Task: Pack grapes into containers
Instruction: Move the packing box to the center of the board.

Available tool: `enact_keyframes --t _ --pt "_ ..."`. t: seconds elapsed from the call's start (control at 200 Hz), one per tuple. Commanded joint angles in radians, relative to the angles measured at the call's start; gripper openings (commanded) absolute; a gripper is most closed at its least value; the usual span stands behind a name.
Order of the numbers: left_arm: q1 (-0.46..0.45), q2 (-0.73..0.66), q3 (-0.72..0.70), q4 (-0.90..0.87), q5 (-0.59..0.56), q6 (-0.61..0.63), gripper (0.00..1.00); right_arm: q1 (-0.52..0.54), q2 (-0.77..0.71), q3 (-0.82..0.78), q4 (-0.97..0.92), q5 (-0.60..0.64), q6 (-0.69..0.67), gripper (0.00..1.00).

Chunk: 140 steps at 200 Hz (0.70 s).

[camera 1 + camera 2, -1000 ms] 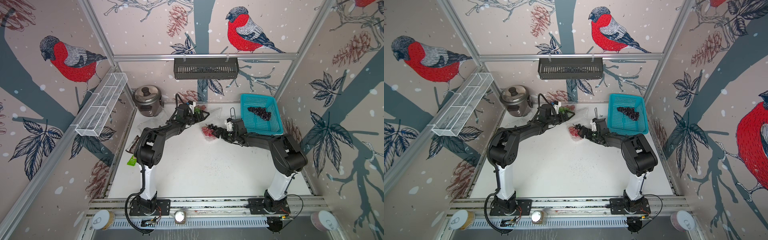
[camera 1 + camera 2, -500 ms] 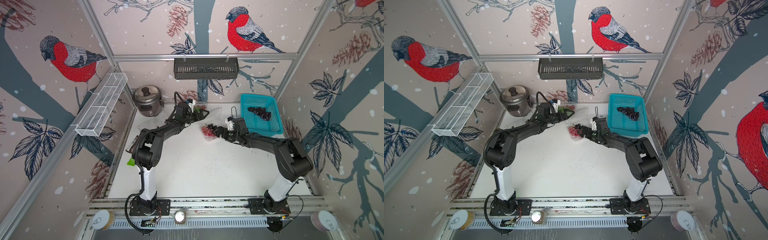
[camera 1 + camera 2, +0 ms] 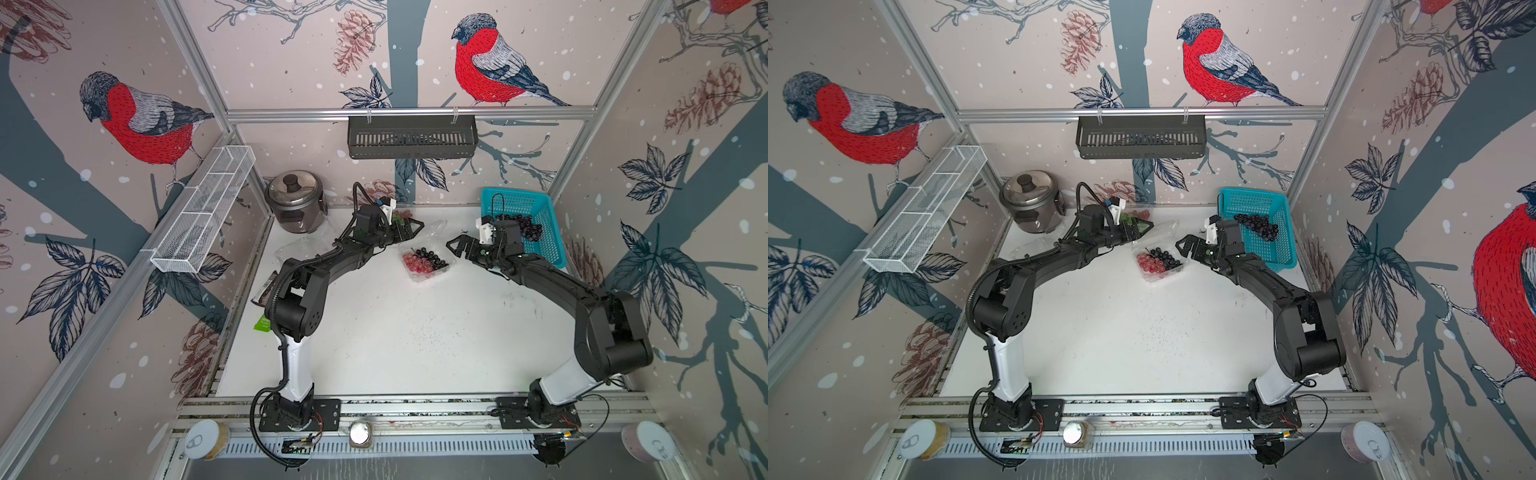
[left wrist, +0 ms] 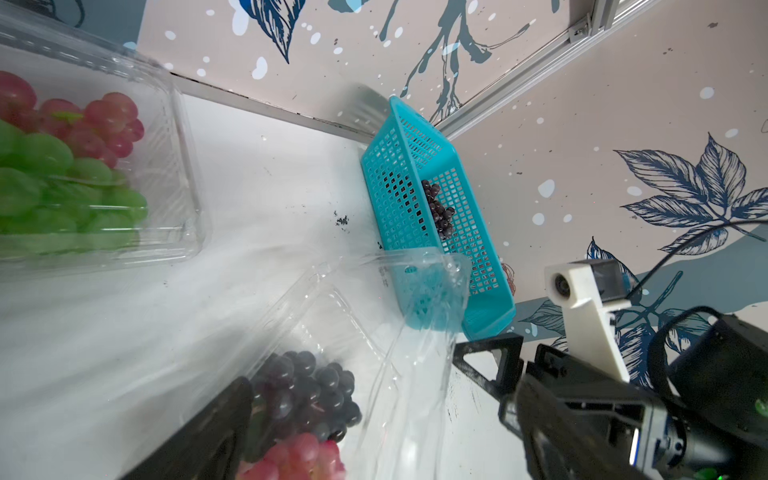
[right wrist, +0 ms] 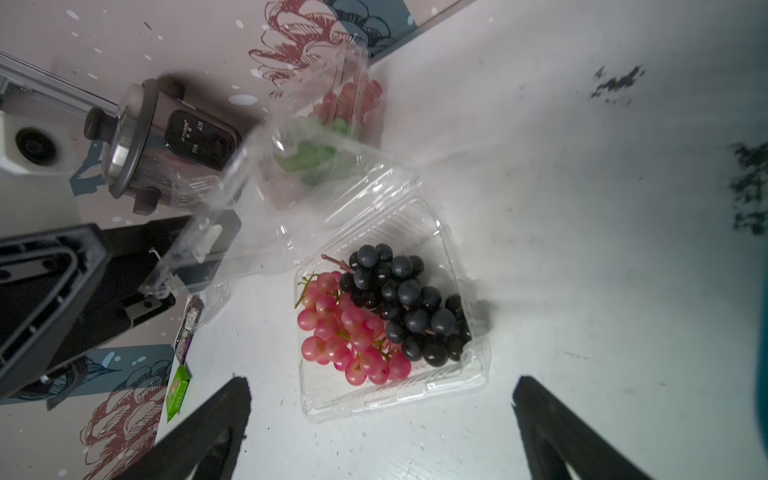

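A clear container (image 3: 428, 277) (image 5: 395, 399) sits open at mid-table with a red grape bunch (image 5: 349, 332) and a dark bunch (image 5: 407, 299) inside. Its lid (image 4: 415, 291) stands raised. My left gripper (image 3: 409, 228) (image 4: 382, 457) is open at that lid, not closed on it. My right gripper (image 3: 460, 247) (image 5: 380, 449) is open, just short of the container's near rim. Behind the left gripper, a second container (image 4: 183, 174) holds green and red grapes (image 4: 62, 166). More dark grapes (image 3: 519, 222) lie in the turquoise basket (image 3: 548, 245).
A steel rice cooker (image 3: 296, 201) stands at the back left, with clear plastic (image 3: 289, 251) lying in front of it. Wrappers (image 3: 262, 324) lie by the left table edge. A black wall basket (image 3: 411, 137) and a white wire shelf (image 3: 203, 212) hang above.
My right gripper has drawn back a little from the container, toward the basket. The left gripper has stayed at the lid.
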Motion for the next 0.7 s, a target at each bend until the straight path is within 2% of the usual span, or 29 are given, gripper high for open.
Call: enact_keyframes --t 0.0,0.32,0.695 --pt "-0.008 -0.012 0.006 0.014 -0.011 0.004 0.97 -0.015 0.024 0.051 -0.034 0.005 -0.025 1.0" --pt "-0.047 -0.022 -0.042 0.028 -0.013 -0.007 0.97 -0.027 0.139 0.196 -0.066 -0.005 -0.021 1.0" --pt "-0.066 -0.052 -0.141 0.085 -0.015 -0.038 0.97 0.004 0.234 0.27 -0.103 0.028 -0.038 1.0"
